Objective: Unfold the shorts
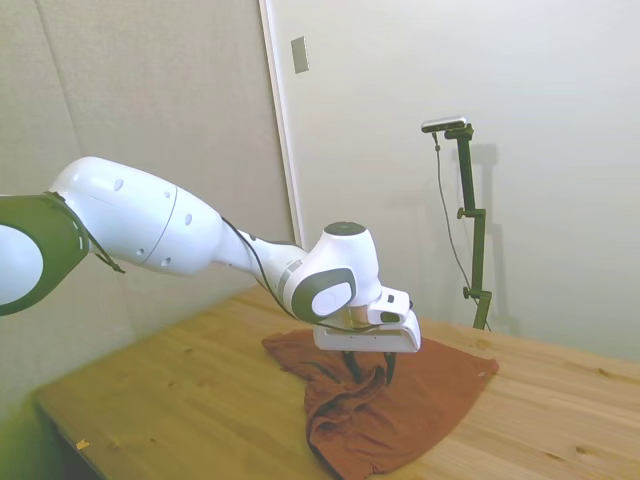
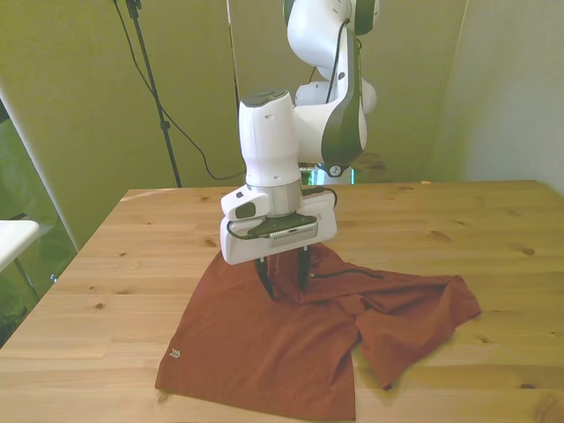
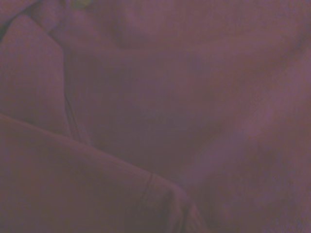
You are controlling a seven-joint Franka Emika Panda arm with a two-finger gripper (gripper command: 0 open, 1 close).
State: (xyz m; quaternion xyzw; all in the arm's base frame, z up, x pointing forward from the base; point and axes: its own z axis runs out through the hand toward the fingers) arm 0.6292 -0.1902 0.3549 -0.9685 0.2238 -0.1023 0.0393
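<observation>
Rust-red shorts [image 2: 291,339] lay rumpled across the near middle of the wooden worktop [image 2: 493,229], one broad panel spread flat toward the camera and a second flap folded over on the front view's right. A short dark pocket line crossed the cloth just to the right of the arm's tool. The white arm's gripper [image 2: 284,275] stood upright over the garment's far middle, its dark jaws a little apart with their tips down in the fabric, seemingly closing on a raised ridge of cloth; whether they already gripped it could not be told. That placement looked chosen to catch the fold where the layers overlapped, so the top layer could be drawn off and the garment opened out. The side view showed the cloth [image 1: 400,410] bunched into creases under the tool and lying on the worktop. The wrist camera gave only a blurred close field of fabric [image 3: 160,121] with a seam. Bare pale boards surrounded the shorts. Plain walls and a dangling cable stood behind.
</observation>
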